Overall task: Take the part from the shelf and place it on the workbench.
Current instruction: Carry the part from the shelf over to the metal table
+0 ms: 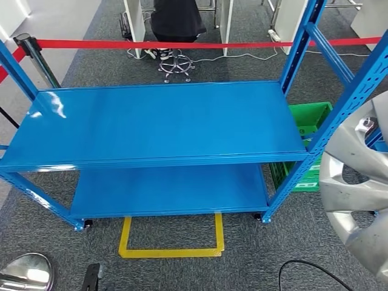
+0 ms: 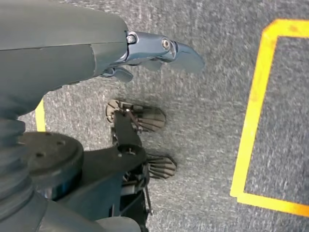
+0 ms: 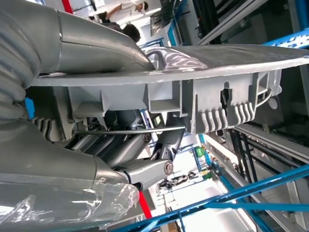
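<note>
A blue steel shelf (image 1: 155, 124) on casters spans the head view, its upper and lower decks bare, standing on grey carpet (image 1: 256, 254) just beyond a yellow tape rectangle (image 1: 171, 250) marked on the floor. Beyond the shelf a red barrier tape (image 1: 183, 43) stretches across the room, with a seated person (image 1: 177, 21) on an office chair behind it, and a green crate (image 1: 311, 124) sits on the floor beside the shelf's far right post.

The part, a silver wheel cover (image 1: 361, 176), is already off the shelf and held up just to the right of the shelf's right front post. In the right wrist view the right hand (image 3: 109, 145) grips the cover (image 3: 189, 67) at its rim, thumb over the smooth face and fingers (image 3: 149, 171) hooked behind the ribbed underside. The left hand (image 2: 160, 50) hangs over the carpet near the corner of the yellow tape, its fingers lying straight and holding nothing.

The carrying step appears to be in hand: the pick is done and the placing is not. No bench can be seen from here, so the next move likely calls for turning away from the shelf, keeping the broad cover clear of the blue post, and holding the rim grip firm until a bench comes into sight.
</note>
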Available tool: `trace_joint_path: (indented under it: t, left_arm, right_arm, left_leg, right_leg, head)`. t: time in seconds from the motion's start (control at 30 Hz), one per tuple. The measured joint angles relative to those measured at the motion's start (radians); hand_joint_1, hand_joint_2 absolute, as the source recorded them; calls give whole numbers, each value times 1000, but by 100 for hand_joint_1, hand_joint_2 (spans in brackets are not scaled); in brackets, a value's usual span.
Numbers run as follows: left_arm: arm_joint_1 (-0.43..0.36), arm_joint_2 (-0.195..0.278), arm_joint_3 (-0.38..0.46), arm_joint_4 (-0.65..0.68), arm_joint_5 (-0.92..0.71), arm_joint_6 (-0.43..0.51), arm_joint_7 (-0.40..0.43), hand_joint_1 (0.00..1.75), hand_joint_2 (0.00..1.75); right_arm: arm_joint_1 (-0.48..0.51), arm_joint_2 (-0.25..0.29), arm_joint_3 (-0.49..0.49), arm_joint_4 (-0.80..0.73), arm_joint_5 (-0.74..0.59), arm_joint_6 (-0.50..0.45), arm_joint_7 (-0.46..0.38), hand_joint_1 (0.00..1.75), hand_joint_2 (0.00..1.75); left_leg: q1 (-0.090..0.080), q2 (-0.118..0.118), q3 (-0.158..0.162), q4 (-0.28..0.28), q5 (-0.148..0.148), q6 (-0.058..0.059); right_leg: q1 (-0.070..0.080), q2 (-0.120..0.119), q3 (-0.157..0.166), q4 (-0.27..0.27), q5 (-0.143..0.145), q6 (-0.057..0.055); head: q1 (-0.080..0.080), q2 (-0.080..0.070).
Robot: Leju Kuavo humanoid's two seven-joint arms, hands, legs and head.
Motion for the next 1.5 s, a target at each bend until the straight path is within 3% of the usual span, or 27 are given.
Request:
trace_joint_path:
  t: [0.1,0.13,0.17,0.2,0.27,0.33,0.4,0.47,0.5,0.6,0.63,0.67,0.7,0.77,0.83,0.87,0.9,0.97,1.03,1.1,1.13,1.17,1.23,1.3,1.37,1.43,1.5]
  left_arm:
    - [2,-2,0,0,9,0,7,0,175]
    - [2,-4,0,0,9,2,14,0,175]
    - [3,-7,0,0,9,4,19,0,175]
    - [4,-9,0,0,9,6,23,0,175]
    - [5,-13,0,0,9,6,26,0,175]
    - [5,-15,0,0,8,8,28,0,175]
    - [6,-16,0,1,7,11,37,0,175]
    - [10,-16,0,2,7,16,44,0,175]
    - [13,-16,0,3,7,17,45,0,175]
    - [15,-16,0,4,7,17,36,0,175]
    - [14,-16,0,4,5,17,30,0,175]
    - [13,-16,0,4,2,17,24,0,175]
    - [13,-16,-2,4,-4,17,19,0,175]
    - [9,-14,-7,4,-15,17,12,0,175]
    - [4,-9,-11,4,-15,14,9,0,175]
    - [1,-6,-12,4,-13,11,9,0,175]
    - [-1,-3,-13,4,-11,10,11,0,175]
    - [1,2,-14,4,-7,9,16,0,175]
    - [6,6,-14,5,-5,10,20,0,175]
    - [7,10,-14,5,-4,11,20,0,175]
    - [6,11,-14,5,-4,12,20,0,175]
    - [6,11,-14,5,-4,11,20,0,175]
    - [7,11,-14,5,-4,11,20,0,175]
    - [7,10,-14,5,-3,11,19,0,175]
    - [6,10,-14,5,1,17,5,0,175]
    - [6,10,-14,5,12,21,-28,0,175]
    - [9,9,-13,5,17,26,-53,0,175]
  right_arm:
    - [-13,1,-1,12,0,1,22,175,175]
    - [-17,1,-1,15,3,-2,25,175,175]
    - [-19,1,0,18,6,-5,25,175,175]
    - [-20,1,0,20,8,-7,25,175,175]
    - [-25,1,0,22,8,-10,24,175,175]
    - [-31,1,2,24,10,-12,24,175,175]
    - [-31,1,3,26,16,-17,21,175,175]
    - [-29,2,5,26,25,-21,17,175,175]
    - [-27,2,8,25,28,-20,14,175,175]
    - [-20,2,22,21,35,-10,5,175,175]
    - [-19,2,27,20,37,-6,4,175,175]
    - [-19,2,32,20,38,-2,5,175,175]
    - [-20,2,37,20,40,0,6,175,175]
    - [-21,2,48,21,45,0,8,175,175]
    - [-25,2,58,21,58,0,5,175,175]
    - [-28,2,63,21,68,1,0,175,175]
    - [-32,2,68,22,80,3,-6,175,175]
    - [-35,2,75,23,95,6,-16,175,175]
    - [-35,2,81,26,105,8,-18,175,175]
    - [-38,2,85,29,113,8,-19,175,175]
    - [-39,2,88,30,116,8,-19,175,175]
    - [-41,2,90,32,117,8,-19,175,175]
    - [-44,2,92,34,118,9,-19,175,175]
    - [-49,2,94,35,117,12,-18,175,175]
    - [-53,2,96,36,113,25,-20,175,175]
    - [-52,2,97,37,106,43,-29,175,175]
    - [-47,2,96,37,97,53,-41,175,175]
  left_leg:
    - [2,2,-37,-1,35,10]
    - [2,3,-53,-1,48,9]
    - [2,3,-70,0,60,8]
    - [3,3,-87,2,73,6]
    - [6,2,-119,10,94,-3]
    - [4,0,-139,20,113,-14]
    - [3,-1,-144,23,131,-25]
    - [6,-2,-149,25,131,-36]
    - [8,-2,-157,41,103,-42]
    - [10,-2,-197,197,-54,-54]
    - [10,-2,-207,259,-83,-55]
    - [9,-2,-206,301,-87,-55]
    - [9,-2,-190,312,-71,-53]
    - [9,-2,-110,236,-24,-45]
    - [6,-2,1,92,-24,-34]
    - [4,-3,35,38,-35,-28]
    - [1,-3,49,4,-43,-22]
    - [-1,-3,36,-10,-33,-9]
    - [1,0,19,-12,-12,6]
    - [0,1,-4,-12,10,15]
    - [-2,1,-18,-12,23,16]
    - [-3,1,-33,-11,35,17]
    - [-4,1,-67,-8,60,14]
    - [-5,1,-98,1,81,7]
    - [-7,1,-117,10,97,-3]
    - [-5,2,-123,11,111,-14]
    - [-1,2,-129,19,101,-28]
  right_leg:
    - [-2,0,-41,164,-142,11]
    - [-2,0,-46,219,-164,14]
    - [-2,0,-40,248,-162,16]
    - [-2,0,-17,246,-139,18]
    - [-5,0,75,145,-96,23]
    - [-4,2,173,4,-110,19]
    - [1,4,202,-50,-129,3]
    - [2,2,183,-42,-114,-17]
    - [1,1,172,-42,-103,-27]
    - [1,-1,130,-41,-63,-42]
    - [1,0,114,-40,-49,-43]
    - [2,0,97,-39,-36,-42]
    - [3,0,79,-38,-23,-41]
    - [4,0,48,-36,0,-35]
    - [7,-1,27,-33,20,-26]
    - [7,-2,19,-33,31,-22]
    - [7,-3,11,-35,44,-16]
    - [3,-4,-2,-37,58,-4]
    - [0,-4,-21,2,6,6]
    - [-1,-4,-49,116,-99,12]
    - [-1,-4,-59,180,-136,14]
    - [-1,-4,-58,226,-149,15]
    - [0,-4,-13,226,-110,14]
    - [0,-5,94,108,-78,12]
    - [3,-4,182,-21,-101,5]
    - [7,-3,195,-63,-116,-9]
    - [7,-1,181,-61,-101,-26]
  head:
    - [5,0]
    - [4,0]
    - [5,0]
    - [4,0]
    - [5,0]
    - [3,0]
    - [1,0]
    - [0,0]
    - [-2,0]
    - [-10,0]
    - [-11,0]
    - [-11,0]
    - [-11,0]
    - [-11,0]
    - [-11,0]
    - [-11,0]
    - [-10,0]
    - [-10,0]
    - [-8,0]
    - [-5,0]
    - [-4,0]
    - [-3,0]
    - [-3,0]
    - [-3,0]
    - [-5,0]
    - [-4,0]
    - [-4,0]
